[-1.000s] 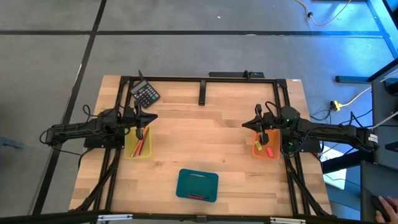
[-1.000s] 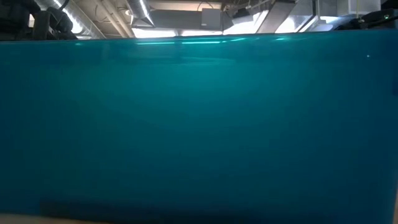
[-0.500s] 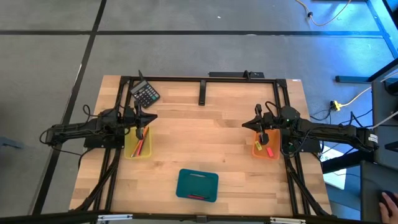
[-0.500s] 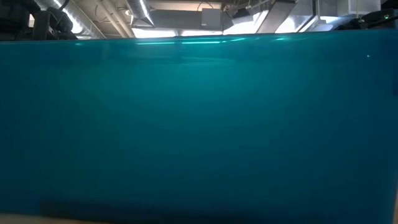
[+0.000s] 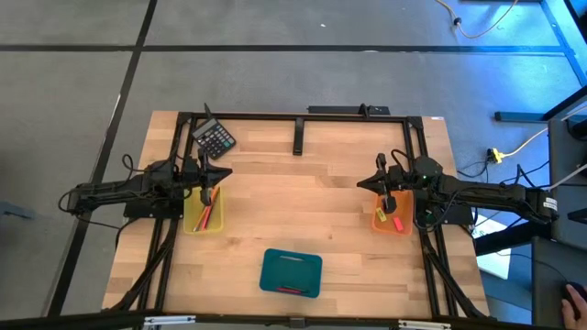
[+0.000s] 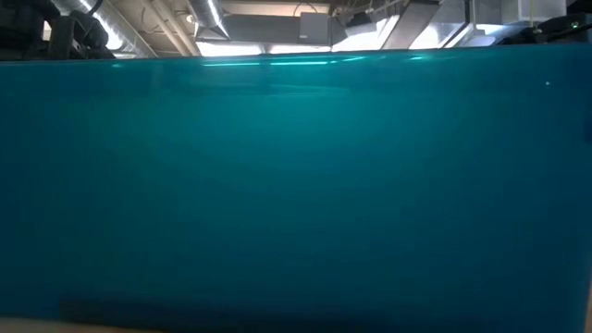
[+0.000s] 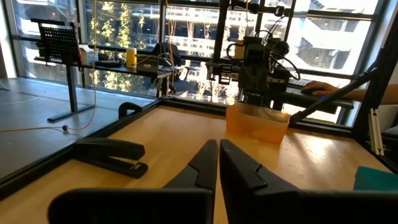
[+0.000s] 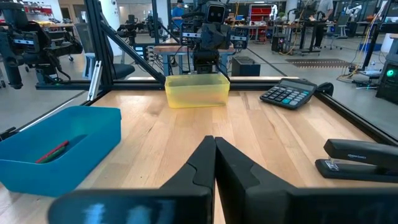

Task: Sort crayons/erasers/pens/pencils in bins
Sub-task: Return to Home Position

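The yellow bin (image 5: 204,213) at the table's left holds long reddish and orange sticks (image 5: 206,216). The orange bin (image 5: 392,217) at the right holds small erasers, one pink (image 5: 398,223) and one yellow (image 5: 380,216). The teal bin (image 5: 291,272) stands near the front edge with a short reddish stick (image 5: 292,290) in it. My left gripper (image 5: 226,170) hovers shut over the yellow bin's far end, pointing level toward the right. My right gripper (image 5: 360,184) hovers shut beside the orange bin's far end, pointing left. The right wrist view shows the yellow bin (image 8: 197,91) and the teal bin (image 8: 59,149).
A black calculator (image 5: 214,138) lies at the far left. A black stapler (image 5: 298,137) sits at the far middle. A dark frame runs along the table's sides. The teal bin's wall (image 6: 296,185) fills the low view. A person's hand (image 7: 323,90) shows beyond the table.
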`<state>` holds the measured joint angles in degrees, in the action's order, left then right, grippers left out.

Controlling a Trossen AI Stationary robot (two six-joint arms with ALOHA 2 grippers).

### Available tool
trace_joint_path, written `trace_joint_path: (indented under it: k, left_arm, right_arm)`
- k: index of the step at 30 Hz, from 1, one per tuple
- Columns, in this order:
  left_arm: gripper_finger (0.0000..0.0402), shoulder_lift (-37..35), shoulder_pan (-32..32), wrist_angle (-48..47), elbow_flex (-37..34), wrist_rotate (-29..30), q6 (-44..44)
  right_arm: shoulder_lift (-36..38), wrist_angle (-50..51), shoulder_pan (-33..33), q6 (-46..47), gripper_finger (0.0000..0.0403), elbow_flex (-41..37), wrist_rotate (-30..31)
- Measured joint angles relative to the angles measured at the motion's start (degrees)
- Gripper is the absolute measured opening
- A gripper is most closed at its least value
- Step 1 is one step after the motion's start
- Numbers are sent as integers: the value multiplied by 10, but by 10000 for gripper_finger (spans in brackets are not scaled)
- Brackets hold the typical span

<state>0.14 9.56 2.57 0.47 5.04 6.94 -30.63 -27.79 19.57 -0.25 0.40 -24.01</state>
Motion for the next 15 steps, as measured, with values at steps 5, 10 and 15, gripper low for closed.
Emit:
trace_joint_path:
  k: [5,10,15]
  left_arm:
    - [18,0,0,0,0,0,0]
    - [23,0,0,0,0,0,0]
    - [21,0,0,0,0,0,0]
  right_arm:
    - [0,0,0,0,12,0,0]
    - [0,0,0,0,12,0,0]
    - [0,0,0,0,12,0,0]
